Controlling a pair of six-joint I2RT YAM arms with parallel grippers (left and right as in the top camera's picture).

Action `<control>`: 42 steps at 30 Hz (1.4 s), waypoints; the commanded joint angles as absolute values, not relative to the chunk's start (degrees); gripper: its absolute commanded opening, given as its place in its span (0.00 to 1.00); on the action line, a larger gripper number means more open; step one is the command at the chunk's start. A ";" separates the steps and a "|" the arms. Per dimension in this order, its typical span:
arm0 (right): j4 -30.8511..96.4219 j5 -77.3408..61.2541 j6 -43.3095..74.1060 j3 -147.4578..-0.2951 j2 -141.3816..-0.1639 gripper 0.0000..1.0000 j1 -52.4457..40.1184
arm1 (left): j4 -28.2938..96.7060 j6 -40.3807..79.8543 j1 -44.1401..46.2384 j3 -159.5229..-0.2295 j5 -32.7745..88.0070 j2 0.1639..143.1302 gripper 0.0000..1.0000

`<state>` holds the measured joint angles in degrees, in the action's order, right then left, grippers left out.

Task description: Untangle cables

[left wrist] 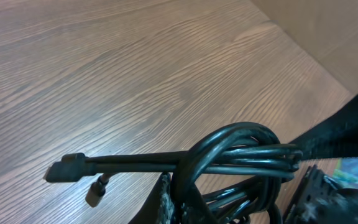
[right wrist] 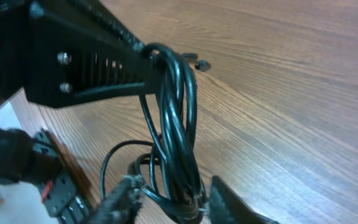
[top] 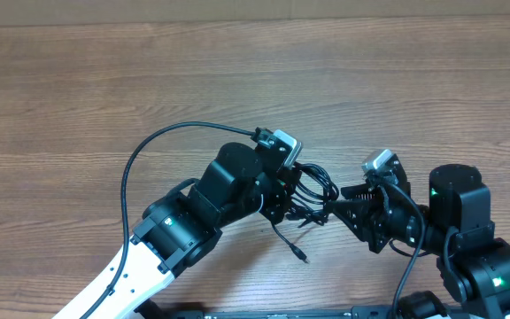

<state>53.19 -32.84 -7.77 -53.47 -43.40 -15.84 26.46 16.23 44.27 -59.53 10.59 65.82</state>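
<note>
Above the wood-grain desk [top: 78, 89] hang the cables [top: 312, 190] as one knotted bundle. Left jaws clamp it from 9 o'clock, right jaws straddle it at 3 o'clock, grip unclear. Untangling looks barely begun.

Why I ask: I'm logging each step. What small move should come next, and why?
Probably close the right hand fully on the cables: its fingers flank the bundle, while the left hand clamps the same bundle, so a gentle pull apart could follow.
</note>
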 commanded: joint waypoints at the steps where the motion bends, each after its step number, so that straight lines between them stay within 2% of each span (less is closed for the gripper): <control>1: 53.10 -33.54 -8.45 -54.78 -43.03 0.29 -15.81 | 24.14 17.41 44.73 -60.84 15.09 65.52 0.04; 7: 53.30 -33.56 -8.45 -54.78 -43.03 0.29 -15.81 | 23.94 18.02 44.73 -60.84 15.09 65.54 0.04; 12: 53.30 -33.56 -8.43 -54.78 -43.03 0.43 -15.81 | 23.94 18.06 44.84 -60.84 15.11 65.54 0.04; 13: 53.30 -33.56 -8.45 -54.78 -43.03 0.41 -15.81 | 23.92 18.06 45.01 -60.84 15.07 65.54 0.04; 15: 53.30 -33.56 -8.45 -54.78 -43.03 0.10 -15.81 | 23.88 18.06 45.10 -60.84 15.11 65.54 0.04; 16: 53.30 -33.58 -8.45 -54.78 -43.03 0.04 -15.81 | 23.94 18.06 45.10 -60.84 15.09 65.54 0.04; 28: 53.28 -32.99 -6.85 -54.78 -43.03 0.04 -15.79 | 24.71 19.00 45.12 -60.84 12.78 65.54 0.04; 32: 53.10 -28.71 -0.95 -54.78 -43.03 0.04 -15.68 | 30.09 27.97 45.04 -60.84 2.31 65.52 0.04; 35: 53.84 -23.27 3.29 -54.78 -43.03 0.04 -15.68 | 32.58 35.27 45.01 -60.84 -1.06 65.49 0.04; 40: 55.92 -16.91 6.83 -54.78 -43.03 0.04 -15.68 | 31.24 37.23 45.01 -60.86 0.78 65.41 0.04; 42: 56.55 -16.27 7.73 -54.78 -43.03 0.04 -15.68 | 29.47 33.98 45.01 -60.86 3.73 65.32 0.04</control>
<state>56.31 -20.40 4.58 -53.47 -43.44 -15.84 31.59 34.52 45.28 -59.75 2.24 65.80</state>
